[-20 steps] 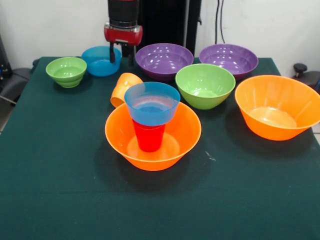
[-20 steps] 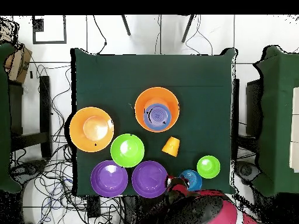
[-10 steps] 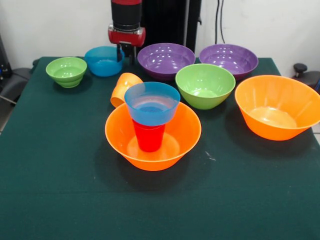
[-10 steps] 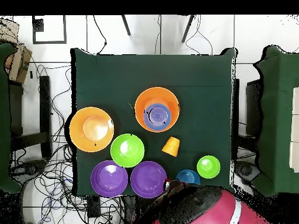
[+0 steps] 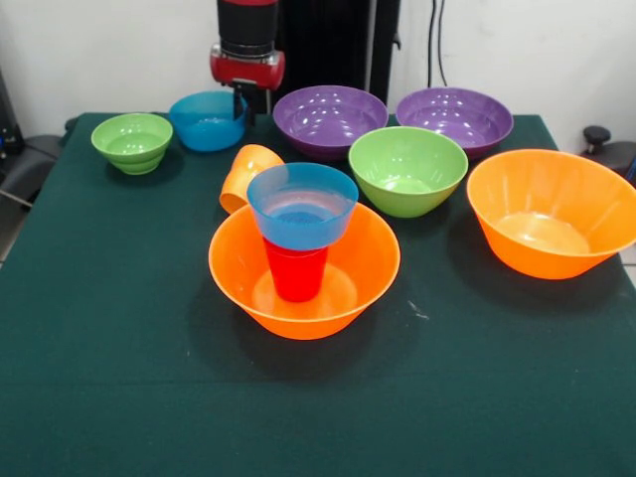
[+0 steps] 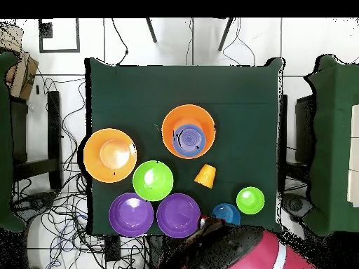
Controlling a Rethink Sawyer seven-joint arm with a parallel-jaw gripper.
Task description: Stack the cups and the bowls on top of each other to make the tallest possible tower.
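Note:
The tower stands mid-table: a large orange bowl (image 5: 231, 283) (image 6: 170, 125) holds an upright red cup (image 5: 295, 271), and a small blue bowl (image 5: 302, 205) (image 6: 188, 138) sits on the cup. Just behind it the orange cup (image 5: 245, 174) (image 6: 205, 175) lies on its side. At the back edge, my gripper (image 5: 248, 102) is shut on the right rim of the second small blue bowl (image 5: 202, 120) (image 6: 224, 211). In the overhead view the arm covers the gripper.
A small green bowl (image 5: 132, 141) (image 6: 250, 199) sits at the back left. Two purple bowls (image 5: 328, 120) (image 5: 454, 117), a medium green bowl (image 5: 407, 170) (image 6: 153, 180) and another large orange bowl (image 5: 552, 212) (image 6: 110, 155) fill the back and right.
The gripper shifted right onto the back blue bowl's rim and its fingers drew together. That bowl slid slightly right, and the gripper then edged a little left.

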